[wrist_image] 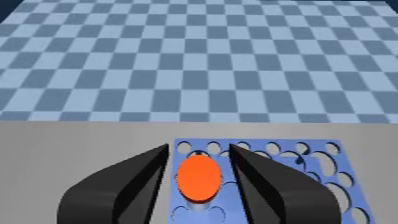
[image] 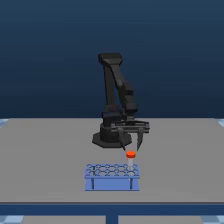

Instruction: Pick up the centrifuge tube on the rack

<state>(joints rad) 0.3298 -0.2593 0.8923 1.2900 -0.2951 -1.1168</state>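
Note:
The centrifuge tube (image: 131, 154) stands upright in the rack (image: 112, 183), in a hole at the far corner on the exterior view's right; its orange-red cap sticks up above the light-blue grid. My gripper (image: 132, 148) hangs just over it, pointing down and open, with one black finger on either side of the cap. In the wrist view the cap of the centrifuge tube (wrist_image: 199, 177) lies between the two fingers (wrist_image: 124, 192) with a thin gap on each side, and the rack (wrist_image: 306, 162) shows underneath. The tube's body is mostly hidden in the rack.
The rack sits near the front edge of a grey table (image: 45, 160). The arm's black base (image: 106, 138) stands just behind the rack. In the wrist view a blue checkered floor (wrist_image: 195, 60) lies past the table's edge.

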